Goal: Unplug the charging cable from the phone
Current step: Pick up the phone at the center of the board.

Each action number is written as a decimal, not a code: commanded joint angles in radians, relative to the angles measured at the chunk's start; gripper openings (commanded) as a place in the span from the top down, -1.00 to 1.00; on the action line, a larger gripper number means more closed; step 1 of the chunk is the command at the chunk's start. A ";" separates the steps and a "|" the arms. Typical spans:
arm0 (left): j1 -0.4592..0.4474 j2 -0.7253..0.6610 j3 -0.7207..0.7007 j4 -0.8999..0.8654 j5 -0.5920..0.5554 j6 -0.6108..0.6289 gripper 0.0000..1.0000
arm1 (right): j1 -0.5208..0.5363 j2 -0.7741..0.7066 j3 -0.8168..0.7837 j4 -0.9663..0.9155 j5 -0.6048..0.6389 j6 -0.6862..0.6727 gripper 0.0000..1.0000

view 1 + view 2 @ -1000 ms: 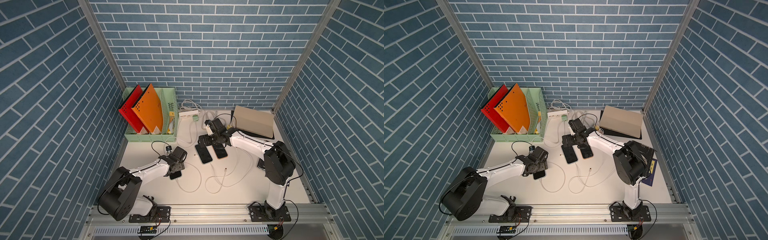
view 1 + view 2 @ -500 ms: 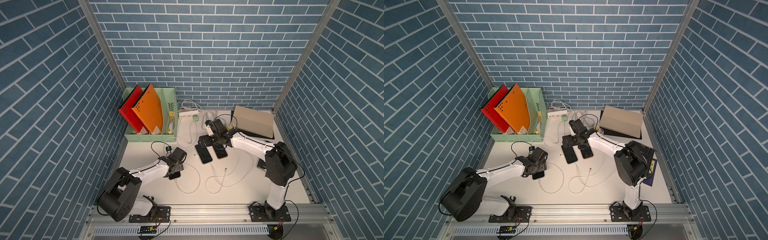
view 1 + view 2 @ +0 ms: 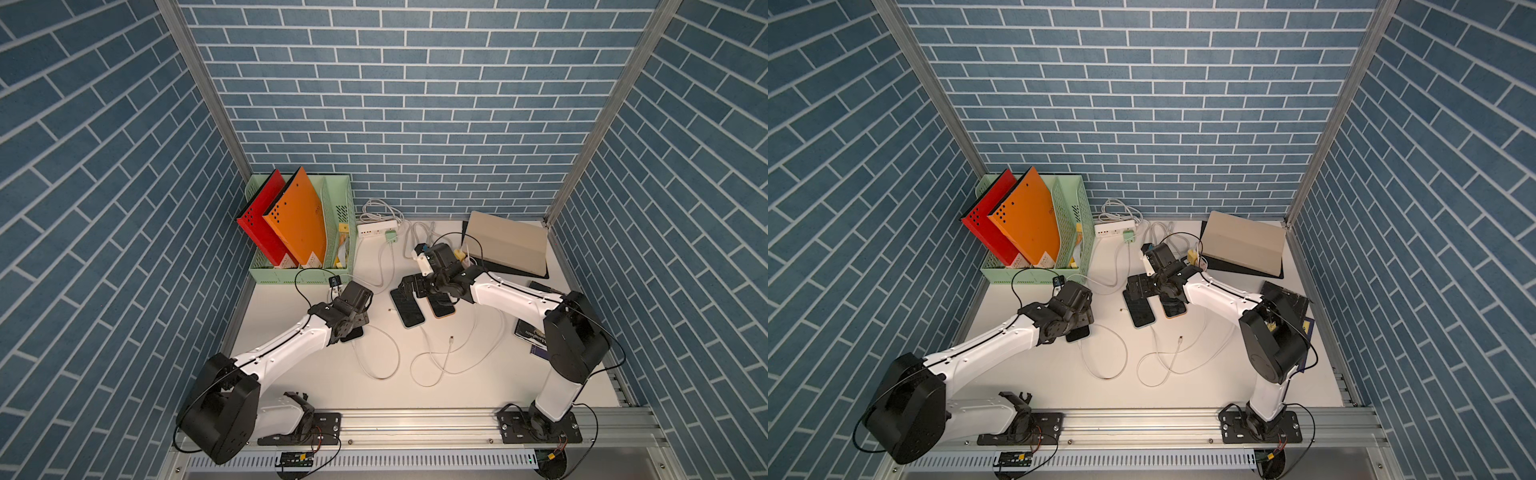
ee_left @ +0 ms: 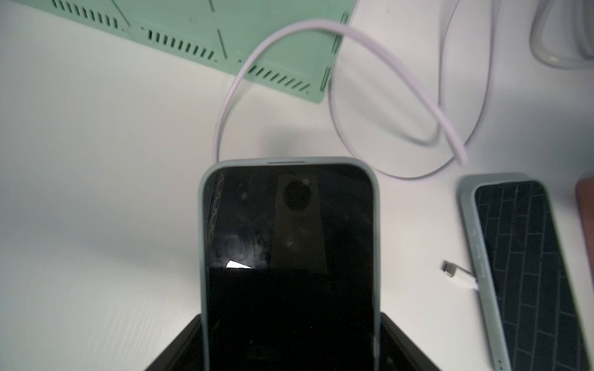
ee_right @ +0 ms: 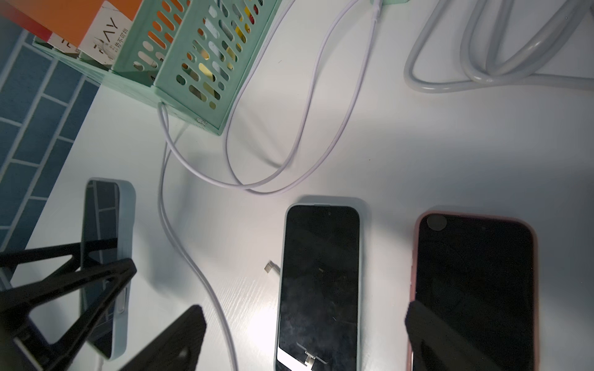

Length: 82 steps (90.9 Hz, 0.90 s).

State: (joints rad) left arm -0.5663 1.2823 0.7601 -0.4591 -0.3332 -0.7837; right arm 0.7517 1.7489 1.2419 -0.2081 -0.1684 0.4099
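Blue brick walls box in a white worktop [image 3: 478, 395] strewn with phones and cables.
At left, the left claw [image 4: 289, 350] is clamped on the grey-cased phone [image 4: 289, 231]; the lilac charging cable [image 4: 308, 24] arcs out from behind its far edge, its plug hidden. Mid-worktop, the right claw [image 5: 303, 316] hangs spread wide above a second grey phone [image 5: 321, 257] and a pink-cased phone [image 5: 475, 273], holding nothing.
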 commanded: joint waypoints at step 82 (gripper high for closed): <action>-0.003 0.118 0.333 0.092 -0.202 0.126 0.82 | 0.104 -0.151 -0.354 0.660 -0.317 0.045 -0.49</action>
State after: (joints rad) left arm -0.5663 1.3994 1.0641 -0.4301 -0.4892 -0.6891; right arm 0.8509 1.5452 0.8486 0.4000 -0.3702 0.4084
